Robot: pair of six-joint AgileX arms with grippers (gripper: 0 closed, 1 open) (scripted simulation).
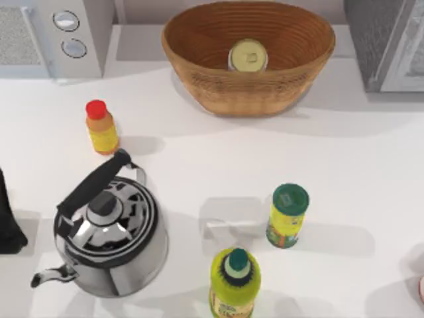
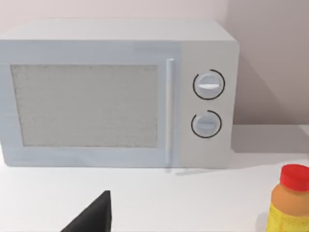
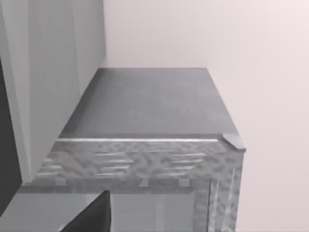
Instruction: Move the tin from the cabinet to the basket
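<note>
Inside the basket, at the counter's far edge, the tin stands upright, its pale cream-yellow top showing a small central mark. Whether either arm's jaws are apart or together, I cannot tell.

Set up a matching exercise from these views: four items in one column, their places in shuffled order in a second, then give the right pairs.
1. tin
2. kettle
3. red-capped bottle
4. microwave

A. top view's far-left corner of the table
B. inside the basket
C. near left, spout toward the table's left
D. between microwave and kettle

Pairs: 1-B, 2-C, 3-D, 4-A
</note>
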